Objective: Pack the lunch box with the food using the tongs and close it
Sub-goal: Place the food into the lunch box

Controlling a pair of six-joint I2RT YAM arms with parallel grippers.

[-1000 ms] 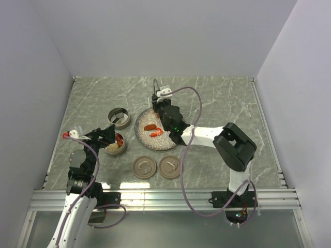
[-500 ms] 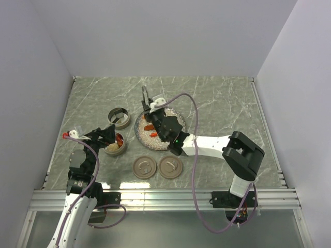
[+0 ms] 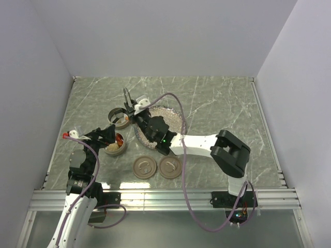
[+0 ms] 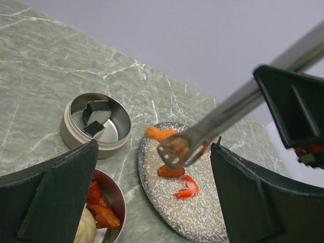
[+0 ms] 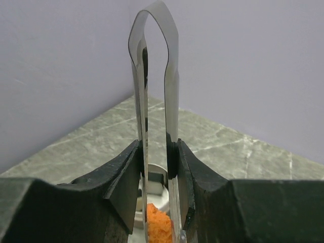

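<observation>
The right claw [image 5: 157,152] clenches the tongs [image 5: 172,76], which pinch an orange piece [image 5: 158,225] by the plate [image 4: 202,220]. The left claw [image 3: 111,135] hangs released over a tin [image 4: 119,195] holding red pieces [image 4: 96,195] and a beige ball [image 4: 86,230]. The farther tin [image 4: 71,129] holds dark inserts [image 4: 96,109].

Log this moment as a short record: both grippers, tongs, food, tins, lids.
left gripper: open, empty, by the near tin
right gripper: shut on tongs, between far tin and plate
tongs: orange piece between the tips
plate: orange pieces and a red piece on it
near tin: red pieces and a beige ball inside
far tin: dark pieces inside
lids: two, lying apart from the tins
</observation>
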